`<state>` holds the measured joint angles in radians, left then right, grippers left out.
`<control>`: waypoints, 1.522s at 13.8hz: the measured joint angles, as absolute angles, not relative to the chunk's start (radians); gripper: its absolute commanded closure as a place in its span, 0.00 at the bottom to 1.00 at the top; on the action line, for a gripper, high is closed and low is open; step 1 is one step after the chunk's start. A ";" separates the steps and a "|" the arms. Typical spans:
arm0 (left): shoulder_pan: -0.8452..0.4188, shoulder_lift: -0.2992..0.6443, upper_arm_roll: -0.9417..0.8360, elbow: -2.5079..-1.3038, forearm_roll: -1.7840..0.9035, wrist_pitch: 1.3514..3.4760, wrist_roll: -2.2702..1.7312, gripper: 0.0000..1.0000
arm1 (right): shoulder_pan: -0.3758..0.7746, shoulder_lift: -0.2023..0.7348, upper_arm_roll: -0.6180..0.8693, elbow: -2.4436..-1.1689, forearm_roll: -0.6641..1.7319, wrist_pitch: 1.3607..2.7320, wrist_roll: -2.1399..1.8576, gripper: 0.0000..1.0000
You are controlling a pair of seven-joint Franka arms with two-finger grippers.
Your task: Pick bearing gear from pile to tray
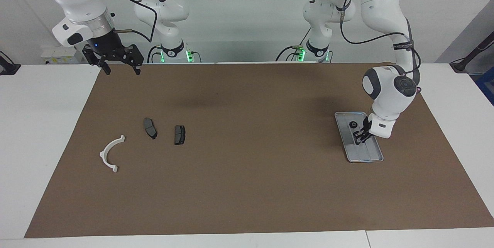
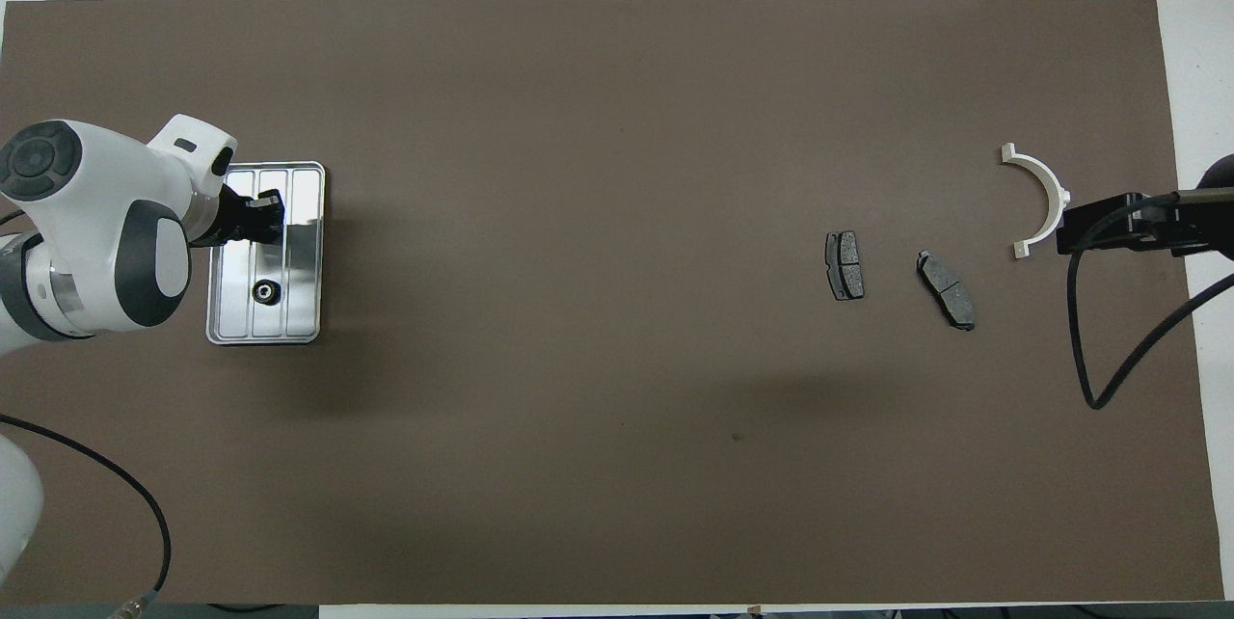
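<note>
The silver tray (image 1: pixel 367 153) lies toward the left arm's end of the table; it also shows in the overhead view (image 2: pixel 301 243). A small black round piece (image 1: pixel 352 124) lies in it, at the end nearer the robots, and shows from above too (image 2: pixel 263 291). My left gripper (image 1: pixel 360 137) hangs low over the tray's middle (image 2: pixel 262 216). The pile lies toward the right arm's end: a white half-ring bracket (image 1: pixel 105 151) (image 2: pixel 1053 185) and two dark brake pads (image 1: pixel 150 128) (image 1: pixel 180 135). My right gripper (image 1: pixel 120 69) is open and empty, raised over the mat's edge by its base.
A brown mat (image 1: pixel 247 186) covers most of the white table (image 1: pixel 46 124). The right arm's black cable (image 2: pixel 1089 359) hangs over the mat near the bracket. The brake pads also show from above (image 2: pixel 845 265) (image 2: pixel 947 290).
</note>
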<state>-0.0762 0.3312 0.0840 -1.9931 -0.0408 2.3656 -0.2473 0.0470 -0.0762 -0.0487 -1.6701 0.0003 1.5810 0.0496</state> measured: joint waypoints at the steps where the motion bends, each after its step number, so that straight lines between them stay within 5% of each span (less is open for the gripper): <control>1: -0.076 0.331 0.084 -1.994 -0.041 2.367 -0.247 0.01 | 0.047 -0.076 -0.048 -1.670 0.000 1.581 0.050 0.00; 8: -0.073 0.316 0.085 -1.976 -0.041 2.335 -0.246 0.00 | 0.049 -0.076 -0.048 -1.670 0.000 1.581 0.050 0.00; 21: -0.057 -0.030 0.093 -1.730 -0.039 1.550 -0.235 0.00 | 0.049 -0.076 -0.048 -1.670 0.000 1.581 0.050 0.00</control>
<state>-0.0565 -0.0299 0.0926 -1.7305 -0.0385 1.5497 -0.2349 0.0491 -0.0763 -0.0479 -1.6701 0.0003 1.5810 0.0496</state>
